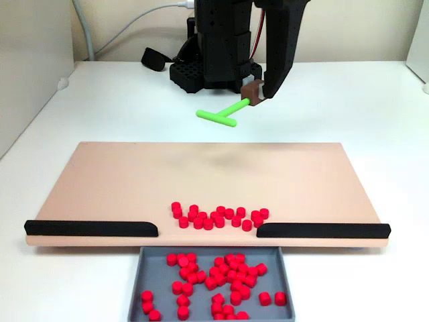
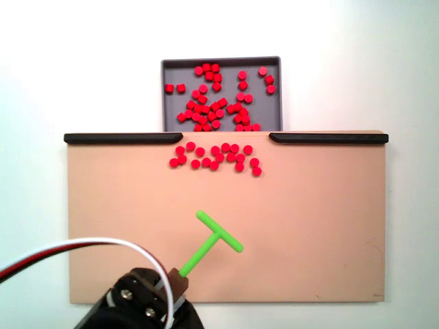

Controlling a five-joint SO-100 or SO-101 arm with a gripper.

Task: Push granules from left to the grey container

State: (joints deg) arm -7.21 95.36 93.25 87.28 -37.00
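- Currently the gripper (image 1: 257,92) has its jaws clenched on the green pusher stick (image 2: 209,245), held above the tan board (image 2: 329,226).
- Remaining granules (image 2: 216,157) lie clustered at the gap between the black strips (image 2: 123,138), just beside the grey container (image 1: 137,282).
- Best lower the crossbar flat behind the cluster, then sweep straight through the gap.

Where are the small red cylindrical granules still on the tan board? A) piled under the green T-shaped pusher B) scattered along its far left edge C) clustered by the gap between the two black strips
C: the red granules on the tan board sit clustered at the gap between the black strips, beside the grey tray.
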